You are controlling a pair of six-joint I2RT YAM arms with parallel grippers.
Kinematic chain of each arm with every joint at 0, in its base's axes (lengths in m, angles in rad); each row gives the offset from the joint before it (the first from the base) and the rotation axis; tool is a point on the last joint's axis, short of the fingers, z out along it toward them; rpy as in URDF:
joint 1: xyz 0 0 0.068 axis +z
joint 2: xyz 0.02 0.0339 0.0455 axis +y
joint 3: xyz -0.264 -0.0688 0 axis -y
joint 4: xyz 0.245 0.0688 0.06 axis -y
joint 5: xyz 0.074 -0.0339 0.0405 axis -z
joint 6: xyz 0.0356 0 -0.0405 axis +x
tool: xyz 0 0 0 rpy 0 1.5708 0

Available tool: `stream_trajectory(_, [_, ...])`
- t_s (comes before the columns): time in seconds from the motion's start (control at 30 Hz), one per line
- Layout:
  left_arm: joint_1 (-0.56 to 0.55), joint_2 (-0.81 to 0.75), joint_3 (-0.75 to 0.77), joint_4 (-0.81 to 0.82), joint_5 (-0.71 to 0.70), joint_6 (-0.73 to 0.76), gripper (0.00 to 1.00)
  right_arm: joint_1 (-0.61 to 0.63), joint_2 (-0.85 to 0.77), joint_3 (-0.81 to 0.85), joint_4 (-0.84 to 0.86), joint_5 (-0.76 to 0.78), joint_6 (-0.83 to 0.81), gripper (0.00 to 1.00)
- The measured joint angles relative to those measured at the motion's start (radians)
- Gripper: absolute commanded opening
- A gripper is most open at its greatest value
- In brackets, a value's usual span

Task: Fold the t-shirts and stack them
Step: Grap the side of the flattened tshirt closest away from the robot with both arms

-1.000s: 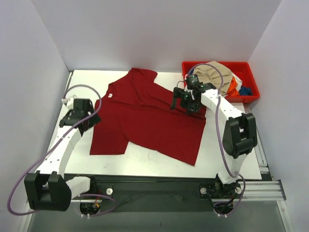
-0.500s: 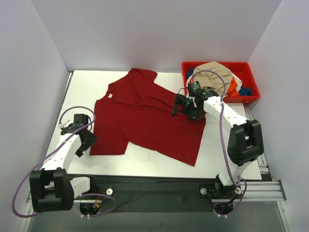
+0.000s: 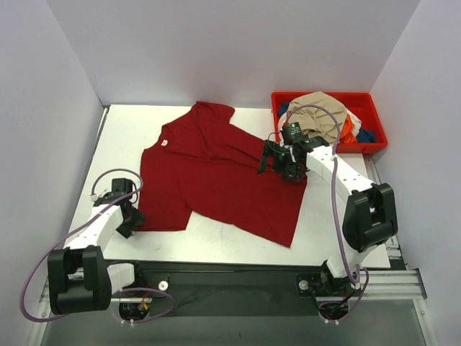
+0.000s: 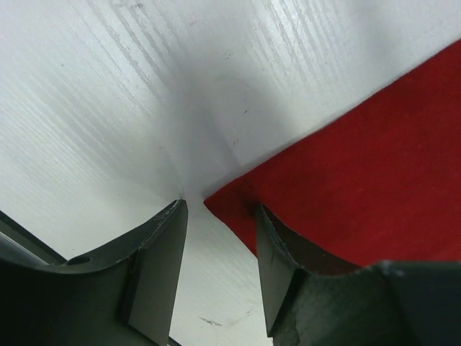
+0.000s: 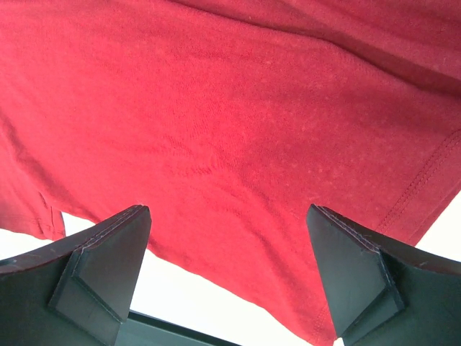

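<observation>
White table (image 3: pixel 216 241) | red t-shirt (image 3: pixel 209 173), neck label (image 3: pixel 164 142) unreadable | left gripper (image 4: pixel 220 209) apart at its corner | right gripper (image 5: pixel 229 216) apart

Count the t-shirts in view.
5: a dark red cloth t-shirt spread on the table; tan, orange, white and blue ones heaped in the red plastic bin. More may be hidden.

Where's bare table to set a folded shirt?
Far-left corner of the white table, between the flat dark red cloth t-shirt and the left wall. Also the near strip along its side, and near right beside the right arm. Crowded: the red plastic bin, heaped with shirts; left fingers at the shirt's near-left corner.
</observation>
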Motion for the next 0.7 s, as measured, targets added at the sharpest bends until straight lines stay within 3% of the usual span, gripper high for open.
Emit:
stream_trajectory(0.33, [0.009, 0.021, -0.008, 0.068, 0.004, 0.009, 0.38, 0.0, -0.022, -0.054, 0.008, 0.014, 0.0, 0.95])
stream_trajectory(0.7, [0.013, 0.04, -0.007, 0.137, 0.023, 0.061, 0.06, 0.028, -0.214, -0.335, 0.009, 0.05, 0.012, 0.93])
